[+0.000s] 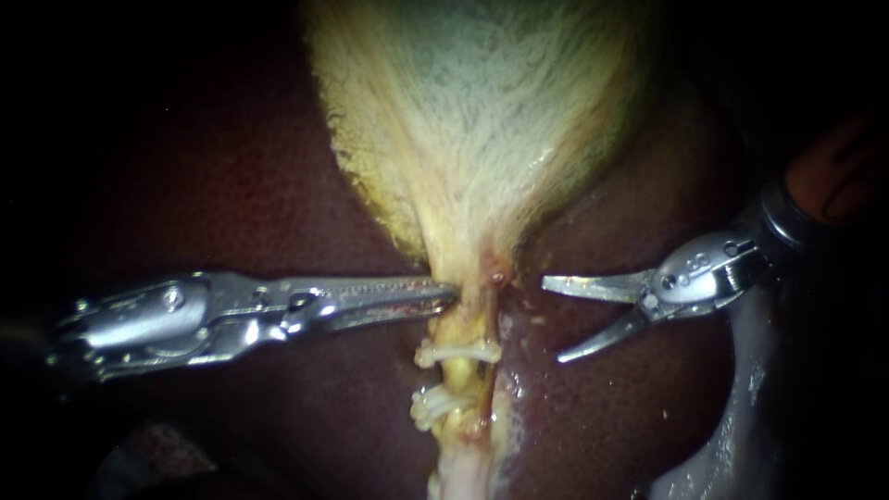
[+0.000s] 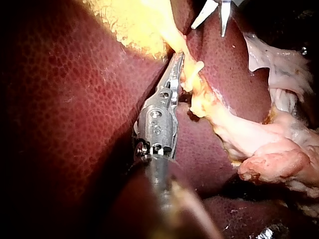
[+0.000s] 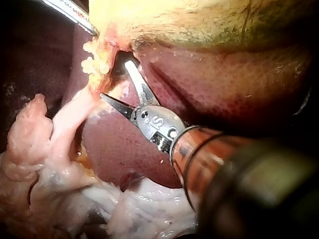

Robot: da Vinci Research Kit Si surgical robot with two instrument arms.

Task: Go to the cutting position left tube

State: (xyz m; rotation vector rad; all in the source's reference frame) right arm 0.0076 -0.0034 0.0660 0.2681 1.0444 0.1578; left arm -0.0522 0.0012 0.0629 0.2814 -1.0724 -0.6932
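liver point(image 2: 60, 124): dark red, speckled | gallbladder point(image 1: 482, 111): pale yellow-white, streaked | clips point(image 1: 458, 353): white

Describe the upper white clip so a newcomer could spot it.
In the endoscope view the pale gallbladder narrows downward into a yellowish strand over the dark liver. Two white clips cross it; the upper clip lies just below the left instrument's tip, a straight bar, unlike the bunched lower clip.

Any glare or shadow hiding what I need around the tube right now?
Endoscope view: light pools on the gallbladder and tube, there is glare on the right instrument at its hinge, and the shaft of the left instrument is lost in the dark. Left wrist view: the liver is unevenly lit and the shaft is shadowed. Right wrist view: the open jaws are lit, with a dark pocket ahead of them.
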